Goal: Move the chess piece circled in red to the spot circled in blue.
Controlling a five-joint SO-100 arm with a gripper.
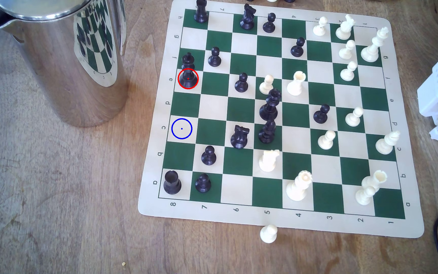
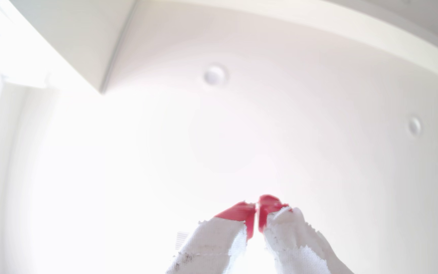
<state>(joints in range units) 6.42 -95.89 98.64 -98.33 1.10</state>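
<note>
Wooden tabletop point(image 1: 54, 197) carries the board point(image 1: 286, 226); the chess piece point(image 1: 188, 71) stands at its edge on the exterior view's left, beyond the spot point(image 1: 181, 128); glossy, probably slick and top-heavy, so grip below the collar; the gripper point(image 2: 257, 210) points at a ceiling, tips pressed together, empty.

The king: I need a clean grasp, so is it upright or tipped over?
Upright. In the exterior view the king stands on its round base inside the red ring, with its cross tip at the top.

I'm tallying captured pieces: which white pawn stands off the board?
The white pawn on the bare wooden table, just past the chess mat's numbered edge near the "5". The other white pawns stand on squares.
</note>
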